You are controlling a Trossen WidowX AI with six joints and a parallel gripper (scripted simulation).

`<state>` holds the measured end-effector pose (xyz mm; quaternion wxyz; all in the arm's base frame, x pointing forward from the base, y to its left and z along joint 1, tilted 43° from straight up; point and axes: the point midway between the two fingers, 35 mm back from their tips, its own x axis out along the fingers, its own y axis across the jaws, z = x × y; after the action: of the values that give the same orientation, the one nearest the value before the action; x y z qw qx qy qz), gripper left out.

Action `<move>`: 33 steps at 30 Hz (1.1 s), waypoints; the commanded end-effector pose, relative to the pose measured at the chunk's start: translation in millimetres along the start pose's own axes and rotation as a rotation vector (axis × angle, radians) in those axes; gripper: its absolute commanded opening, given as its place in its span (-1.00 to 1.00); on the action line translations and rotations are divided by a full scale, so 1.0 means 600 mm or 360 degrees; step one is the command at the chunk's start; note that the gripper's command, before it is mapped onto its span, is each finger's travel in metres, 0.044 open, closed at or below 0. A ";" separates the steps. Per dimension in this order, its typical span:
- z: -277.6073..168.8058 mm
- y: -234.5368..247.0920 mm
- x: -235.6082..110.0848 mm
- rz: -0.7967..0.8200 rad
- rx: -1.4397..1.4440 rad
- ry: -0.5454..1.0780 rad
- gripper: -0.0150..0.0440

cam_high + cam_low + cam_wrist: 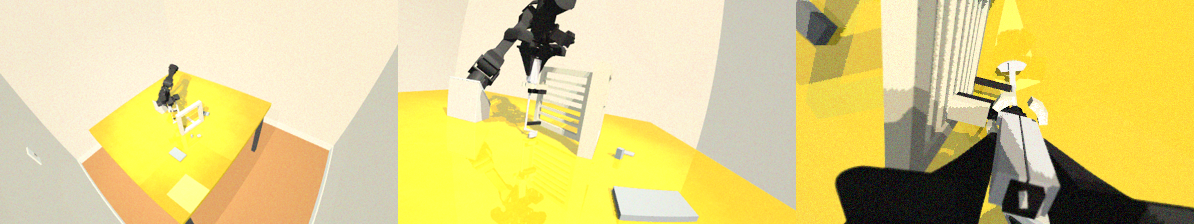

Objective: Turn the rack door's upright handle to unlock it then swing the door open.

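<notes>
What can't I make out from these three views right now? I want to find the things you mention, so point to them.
- Fingertips' grip on the handle (535, 70) (1023, 150): top view, too small.
- Exact door (560, 131) angle: top view, slats too faint and tiny.
- Far side of the frame (591, 114) (898, 65): exterior view, hidden behind its own post.
- Grey block (818, 27): wrist view, cut off by the left edge.

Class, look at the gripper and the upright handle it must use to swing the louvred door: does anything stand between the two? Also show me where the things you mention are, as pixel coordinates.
Nothing visible does: the gripper (535, 77) (1016, 141) is closed on the upright handle (536, 67) (1023, 155) of the louvred door (560, 100) (963, 45).
</notes>
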<state>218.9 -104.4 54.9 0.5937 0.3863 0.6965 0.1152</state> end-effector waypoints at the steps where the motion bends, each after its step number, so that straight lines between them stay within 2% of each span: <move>1: 0.004 -0.014 0.000 -0.0003 -0.0132 -0.0003 -0.40; 24: 0.041 -0.105 -0.001 -0.0011 -0.0730 -0.0005 -0.40; 33: 0.043 -0.107 -0.001 -0.0011 -0.0748 -0.0005 -0.40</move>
<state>216.1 -155.4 9.1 0.6670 0.2442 0.6522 0.2648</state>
